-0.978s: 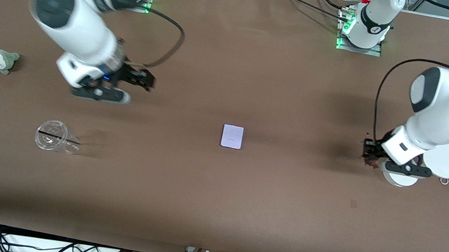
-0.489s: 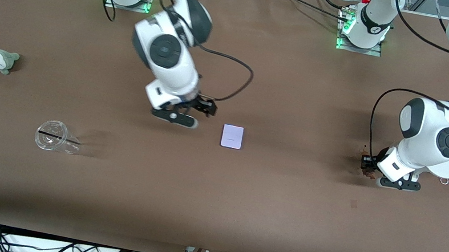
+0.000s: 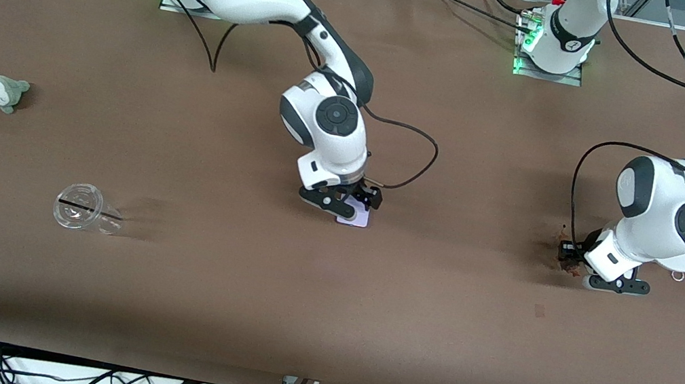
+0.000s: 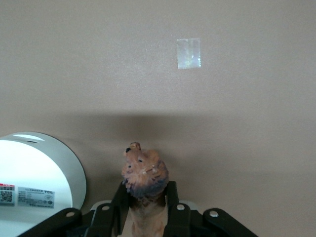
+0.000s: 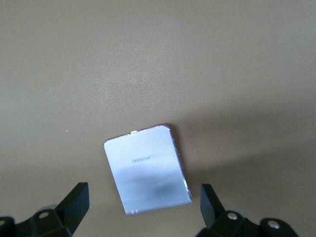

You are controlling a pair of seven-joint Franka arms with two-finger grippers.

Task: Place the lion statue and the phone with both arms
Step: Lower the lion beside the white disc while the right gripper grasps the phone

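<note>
Phone (image 3: 358,216), a flat pale lavender rectangle with rounded corners, lies on the brown surface (image 3: 325,299) directly beneath the right claw (image 3: 360,199), whose fingers (image 5: 76,202) stand wide apart over it. At the left arm's end, the left claw (image 3: 569,257) grips the orange-brown lion statue (image 4: 144,174), dark-maned head poking out, beside a white round stand (image 4: 39,182).

The right tool (image 3: 359,207) hangs directly over the phone (image 5: 147,168), which lies flat on the table (image 3: 325,299) between its spread fingers (image 5: 75,198). The left tool (image 3: 569,255) sits toward the left arm's end, clamping the lion statue (image 4: 144,180), seemingly just above the table. A round stand (image 4: 34,185) lies beside it.
</note>
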